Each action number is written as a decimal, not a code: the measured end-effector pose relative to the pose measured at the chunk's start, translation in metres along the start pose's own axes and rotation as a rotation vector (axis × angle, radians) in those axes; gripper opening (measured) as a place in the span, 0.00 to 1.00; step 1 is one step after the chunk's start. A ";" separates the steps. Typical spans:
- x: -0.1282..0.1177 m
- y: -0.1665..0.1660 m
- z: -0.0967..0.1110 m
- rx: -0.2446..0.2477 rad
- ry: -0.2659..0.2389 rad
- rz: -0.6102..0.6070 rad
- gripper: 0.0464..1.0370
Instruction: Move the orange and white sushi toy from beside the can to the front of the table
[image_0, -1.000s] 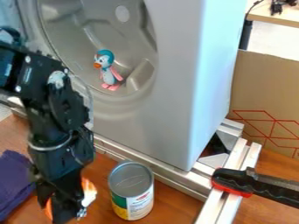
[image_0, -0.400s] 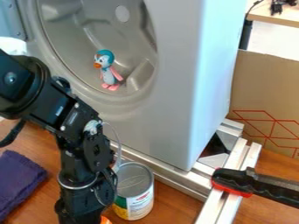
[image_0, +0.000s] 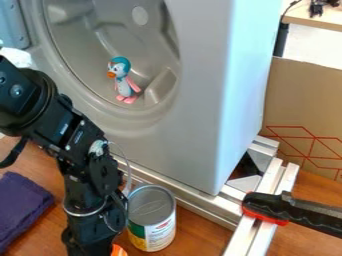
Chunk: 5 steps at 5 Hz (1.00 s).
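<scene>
Tool (image_0: 91, 244) and arm (image_0: 85, 175) hang low over the wooden desk (image_0: 194, 237), the tool right by an orange thing with pale stripes (image_0: 119, 251); whether it is gripping that thing or hangs wide or narrow, I cannot tell from where I stand. The orange thing lies in front of the can (image_0: 152, 217), which stands upright, steady on its flat base, close to the metal rails (image_0: 200, 202). Those rails run along the foot of the big grey cabinet (image_0: 197, 115), probably to brace it. A black and red clamp (image_0: 287, 212) sits across them, likely to keep them from sliding. A toy penguin (image_0: 125, 82) stands in the cabinet's round hollow (image_0: 73, 55), seemingly propped by its curved wall. Purple cloth (image_0: 23, 205) lies flat, off to the arm's other side.
</scene>
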<state>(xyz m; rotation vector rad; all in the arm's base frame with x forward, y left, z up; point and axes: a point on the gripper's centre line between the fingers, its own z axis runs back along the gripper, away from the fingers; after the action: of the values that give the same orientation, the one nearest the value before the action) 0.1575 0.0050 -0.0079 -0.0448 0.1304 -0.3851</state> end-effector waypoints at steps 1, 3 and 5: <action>-0.004 -0.001 -0.003 0.003 0.003 0.031 0.55; -0.004 0.002 -0.003 -0.011 0.023 0.057 0.55; -0.002 0.013 -0.003 0.048 0.029 0.074 0.55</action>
<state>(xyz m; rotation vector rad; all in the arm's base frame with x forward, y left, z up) 0.1601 0.0176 -0.0120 0.0128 0.1515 -0.3148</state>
